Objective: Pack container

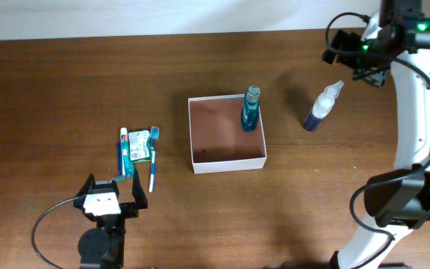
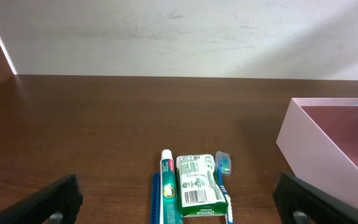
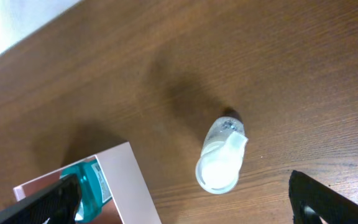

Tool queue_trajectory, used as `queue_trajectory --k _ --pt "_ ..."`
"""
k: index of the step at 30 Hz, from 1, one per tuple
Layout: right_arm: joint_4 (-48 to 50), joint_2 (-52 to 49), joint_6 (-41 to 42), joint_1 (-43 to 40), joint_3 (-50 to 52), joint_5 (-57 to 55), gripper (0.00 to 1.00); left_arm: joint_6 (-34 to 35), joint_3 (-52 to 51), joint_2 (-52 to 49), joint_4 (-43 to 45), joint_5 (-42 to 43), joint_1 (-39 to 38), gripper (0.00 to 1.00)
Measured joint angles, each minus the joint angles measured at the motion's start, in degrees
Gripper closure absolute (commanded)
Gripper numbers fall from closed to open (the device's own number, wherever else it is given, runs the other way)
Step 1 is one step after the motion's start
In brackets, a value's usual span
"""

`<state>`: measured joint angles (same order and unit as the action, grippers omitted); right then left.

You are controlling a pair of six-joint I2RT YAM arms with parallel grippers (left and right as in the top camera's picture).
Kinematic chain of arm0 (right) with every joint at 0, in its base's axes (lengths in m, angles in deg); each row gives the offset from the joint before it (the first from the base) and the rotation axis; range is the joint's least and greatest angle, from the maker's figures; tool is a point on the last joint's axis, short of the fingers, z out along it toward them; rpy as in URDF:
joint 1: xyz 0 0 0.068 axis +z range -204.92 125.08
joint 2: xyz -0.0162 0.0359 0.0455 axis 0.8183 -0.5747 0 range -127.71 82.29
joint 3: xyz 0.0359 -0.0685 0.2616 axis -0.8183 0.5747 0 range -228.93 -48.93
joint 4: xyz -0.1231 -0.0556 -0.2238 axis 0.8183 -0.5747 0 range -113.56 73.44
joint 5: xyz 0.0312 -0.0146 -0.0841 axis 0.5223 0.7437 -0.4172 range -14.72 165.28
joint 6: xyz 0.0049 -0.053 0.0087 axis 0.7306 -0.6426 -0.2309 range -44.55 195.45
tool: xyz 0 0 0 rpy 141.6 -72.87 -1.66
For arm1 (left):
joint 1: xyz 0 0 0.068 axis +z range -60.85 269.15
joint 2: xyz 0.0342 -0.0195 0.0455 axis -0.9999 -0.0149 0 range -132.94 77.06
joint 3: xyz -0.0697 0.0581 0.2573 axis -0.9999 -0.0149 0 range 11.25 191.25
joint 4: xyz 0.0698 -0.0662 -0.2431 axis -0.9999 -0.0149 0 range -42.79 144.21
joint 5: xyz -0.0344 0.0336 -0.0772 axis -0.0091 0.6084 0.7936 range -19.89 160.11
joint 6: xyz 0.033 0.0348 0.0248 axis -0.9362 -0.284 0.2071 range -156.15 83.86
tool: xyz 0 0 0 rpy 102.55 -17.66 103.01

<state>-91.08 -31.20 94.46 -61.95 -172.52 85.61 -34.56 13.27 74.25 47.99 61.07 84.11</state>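
Observation:
The container (image 1: 228, 165), a shallow white-walled box with a reddish-brown floor, sits mid-table. A teal bottle (image 1: 251, 109) stands in its back right corner. A white spray bottle (image 1: 324, 105) with a blue base stands on the table to the container's right. My right gripper (image 1: 353, 58) hangs open above and behind it; in the right wrist view the white bottle (image 3: 221, 163) shows between the spread fingers (image 3: 331, 202), untouched. My left gripper (image 1: 113, 196) is open at the front left, just short of the toiletries.
A toothpaste tube (image 2: 166, 186), a green soap box (image 2: 197, 185) and a blue toothbrush (image 2: 224, 167) lie side by side left of the container wall (image 2: 319, 155). The right arm's white links (image 1: 416, 112) stand along the table's right edge.

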Motion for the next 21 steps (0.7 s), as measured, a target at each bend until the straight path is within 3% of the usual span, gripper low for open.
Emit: queue_trajectory --k 2,3,9,21 --pt "-0.3 -0.4 0.1 0.5 0.0 -0.6 0.43 0.0 0.0 0.0 0.0 0.0 0.0 0.00" --pt "-0.9 -0.5 0.9 0.5 0.1 -1.4 0.49 0.0 0.0 0.0 0.0 0.0 0.0 0.00" --pt "-4.6 -0.6 10.7 0.5 0.1 -8.4 0.48 0.0 0.0 0.0 0.0 0.0 0.0 0.00" --pt "-6.7 -5.6 14.2 0.5 0.1 -9.6 0.47 0.0 0.0 0.0 0.0 0.0 0.0 0.00"
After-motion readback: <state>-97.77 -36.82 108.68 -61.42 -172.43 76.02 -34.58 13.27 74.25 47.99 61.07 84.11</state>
